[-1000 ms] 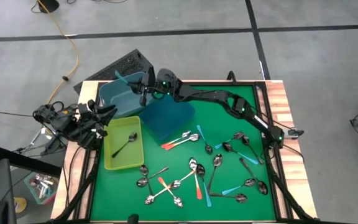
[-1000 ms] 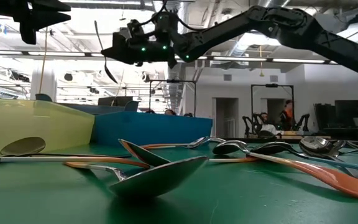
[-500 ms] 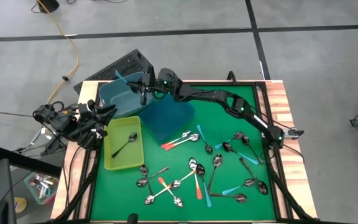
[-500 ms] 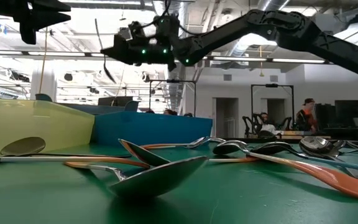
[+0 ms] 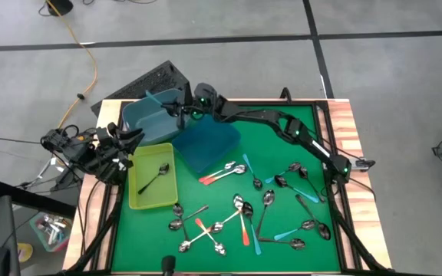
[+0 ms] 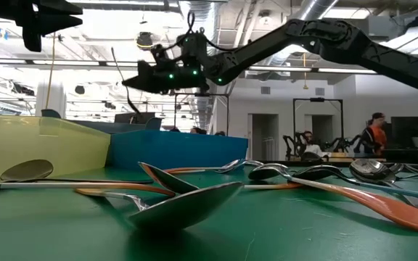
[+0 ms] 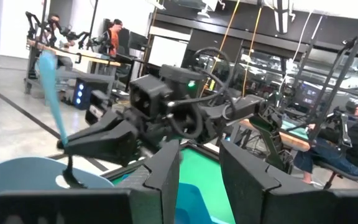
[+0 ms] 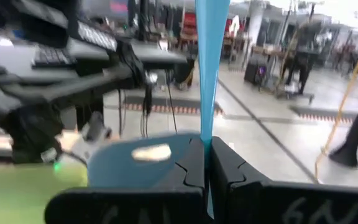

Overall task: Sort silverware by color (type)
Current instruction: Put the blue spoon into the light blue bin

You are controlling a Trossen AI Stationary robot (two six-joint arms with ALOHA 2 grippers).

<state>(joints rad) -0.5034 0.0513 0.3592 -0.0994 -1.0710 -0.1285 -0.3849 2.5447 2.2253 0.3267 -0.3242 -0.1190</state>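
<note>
Gripping teal spoon (image 8: 211, 68), no legible writing

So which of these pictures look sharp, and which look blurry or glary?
High view: evenly lit and sharp, every spoon on the green table distinct. Low view: the nearest spoon soft, ceiling lights bright behind the right gripper. Right wrist view: blurred background, washed out near the top, only the blue spoon handle fairly clear.
</note>
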